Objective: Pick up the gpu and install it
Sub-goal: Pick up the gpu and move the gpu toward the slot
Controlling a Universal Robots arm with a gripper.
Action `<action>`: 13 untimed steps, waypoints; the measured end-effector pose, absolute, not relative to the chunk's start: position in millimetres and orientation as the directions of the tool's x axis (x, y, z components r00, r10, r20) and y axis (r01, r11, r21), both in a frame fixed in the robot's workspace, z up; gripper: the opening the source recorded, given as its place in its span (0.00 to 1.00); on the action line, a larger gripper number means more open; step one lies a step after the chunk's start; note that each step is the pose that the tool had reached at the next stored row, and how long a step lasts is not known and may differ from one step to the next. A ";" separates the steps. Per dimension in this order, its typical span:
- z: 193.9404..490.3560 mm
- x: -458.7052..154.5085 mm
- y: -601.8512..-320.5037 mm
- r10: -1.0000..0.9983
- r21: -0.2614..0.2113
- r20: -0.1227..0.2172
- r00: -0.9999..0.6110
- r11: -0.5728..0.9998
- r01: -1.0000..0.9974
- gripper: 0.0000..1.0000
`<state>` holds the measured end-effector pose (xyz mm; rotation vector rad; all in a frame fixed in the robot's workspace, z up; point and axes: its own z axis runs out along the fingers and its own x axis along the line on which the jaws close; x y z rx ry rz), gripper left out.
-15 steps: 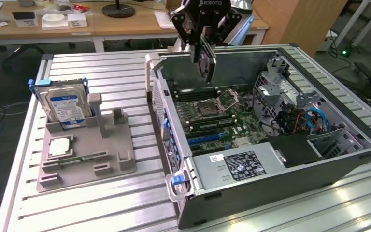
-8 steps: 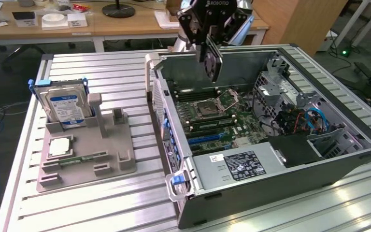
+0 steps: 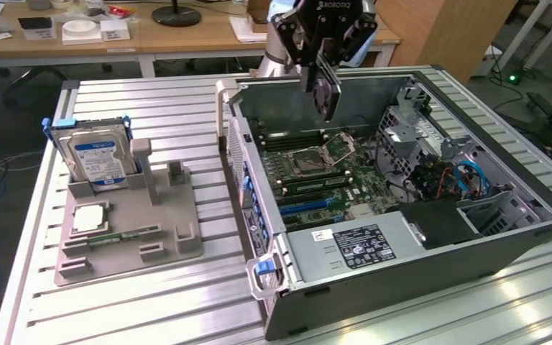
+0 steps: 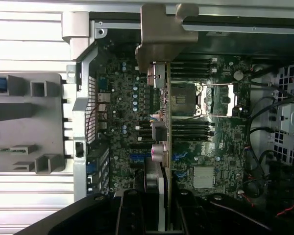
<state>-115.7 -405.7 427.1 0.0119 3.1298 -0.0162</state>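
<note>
I have the tool (image 3: 322,63) clamped on the gpu (image 3: 325,92), which is held on edge with its long axis lying level. Its grey bracket (image 4: 161,34) sits at the end farthest from the tool, and the card is held in the air over the far end of the open computer case (image 3: 506,237) on the desk (image 3: 141,108). The blue slots (image 3: 305,206) lie on the motherboard (image 3: 362,176) below the card and toward the power supply (image 3: 353,244), and I judge the card well apart from them. The arm comes in from above, wrist turned straight down into the case opening.
</note>
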 end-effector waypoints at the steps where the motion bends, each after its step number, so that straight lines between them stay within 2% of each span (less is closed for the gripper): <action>1: 427.1 -113.9 -405.7 0.008 -0.010 -0.012 -1.000 1.000 0.008 0.28; 13: 426.9 -88.7 -405.7 0.009 -0.010 -0.012 -1.000 1.000 0.009 0.28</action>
